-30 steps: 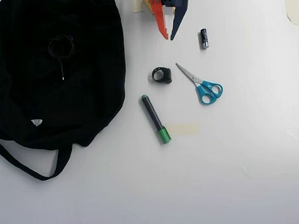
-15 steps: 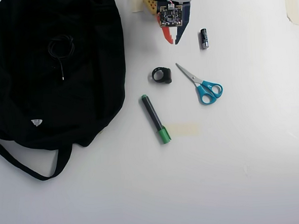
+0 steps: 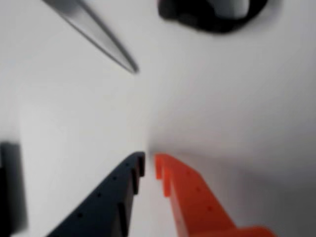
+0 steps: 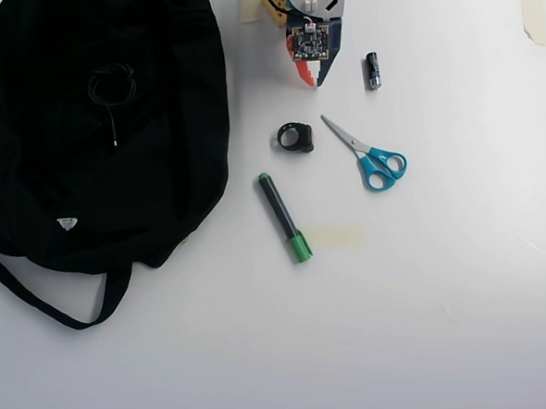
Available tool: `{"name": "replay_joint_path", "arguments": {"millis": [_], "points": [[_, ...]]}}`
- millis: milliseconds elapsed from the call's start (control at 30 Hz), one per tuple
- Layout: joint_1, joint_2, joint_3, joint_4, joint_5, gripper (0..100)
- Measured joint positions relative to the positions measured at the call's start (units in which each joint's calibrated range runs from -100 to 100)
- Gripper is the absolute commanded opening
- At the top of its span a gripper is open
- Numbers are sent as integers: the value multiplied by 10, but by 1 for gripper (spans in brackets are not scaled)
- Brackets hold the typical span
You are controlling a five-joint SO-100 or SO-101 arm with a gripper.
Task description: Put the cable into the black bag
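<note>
In the overhead view the cable (image 4: 110, 87), a thin black cord wound in a small loop with a loose end hanging down, lies on top of the black bag (image 4: 77, 189) at the left. The bag is a large rounded backpack with a white tag and a long strap. My gripper (image 4: 310, 81) is at the top centre, well right of the bag, pointing down at the bare table. Its orange and dark blue fingers are shut with nothing between them. The wrist view shows the gripper (image 3: 149, 164) over white table, with only a thin slit between the tips.
Below the gripper sit a small black ring-shaped object (image 4: 296, 136) (image 3: 212, 17), blue-handled scissors (image 4: 370, 155) with the blade tip (image 3: 106, 47) close by, a battery (image 4: 373, 70), and a black marker with green cap (image 4: 284, 217). Tape strips lie on the table.
The gripper's fingers have stayed shut. The wrist has tipped over them, so the fingers look shorter from above. The cable and bag have not moved.
</note>
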Motion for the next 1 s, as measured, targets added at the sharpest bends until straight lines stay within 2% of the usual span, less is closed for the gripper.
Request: {"name": "replay_joint_path", "arguments": {"millis": [300, 1000], "points": [[0, -43, 34, -2, 37, 2], [-14, -59, 38, 40, 39, 2]]}}
